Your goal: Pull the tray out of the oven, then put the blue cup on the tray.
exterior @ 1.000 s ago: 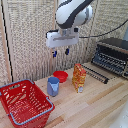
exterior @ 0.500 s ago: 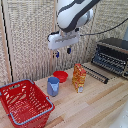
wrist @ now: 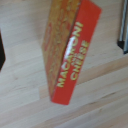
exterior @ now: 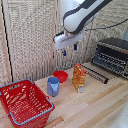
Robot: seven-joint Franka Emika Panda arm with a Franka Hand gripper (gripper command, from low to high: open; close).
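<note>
A: Arm's fingers (exterior: pixel 69 49)?
B: Hanging in the air above the macaroni box (exterior: pixel 79 77), apart, nothing between them

A: Box position?
B: Upright on the bench (exterior: pixel 95 107). Wrist view shows its orange face, "MACARONI & CHEESE" (wrist: pixel 70 50)

A: Blue cup (exterior: pixel 53 86)?
B: On the bench, to the exterior view's left of the box, beside the red basket (exterior: pixel 25 104). Red bowl (exterior: pixel 60 76) just behind the cup

A: Oven (exterior: pixel 113 55)?
B: To the exterior view's right of the box, door (exterior: pixel 95 72) folded down. Tray inside too dim to make out
</note>
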